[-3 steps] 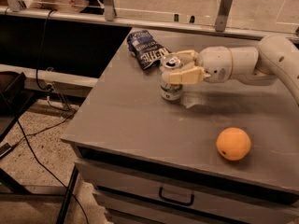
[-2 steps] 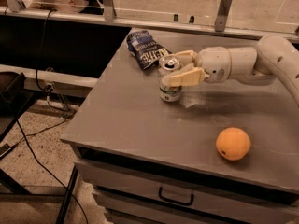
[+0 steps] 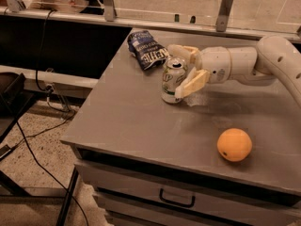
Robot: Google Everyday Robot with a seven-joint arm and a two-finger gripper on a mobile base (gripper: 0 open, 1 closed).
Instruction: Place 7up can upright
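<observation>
Silver 7up can: long axis vertical, just beside chip bag
My gripper: open round it (side-on)

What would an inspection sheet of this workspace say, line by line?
Surface: grey table top, bearing three things.
Job's things: 7up can standing upright, near the back middle.
Clutter: dark blue chip bag behind the can; orange at the front, apart.
Grippers: gripper at the 7up can; arm reaches in from the picture's right.
Cables: black cables hang and trail at the picture's left.
Surroundings: drawer under the top; glass panel behind.
</observation>
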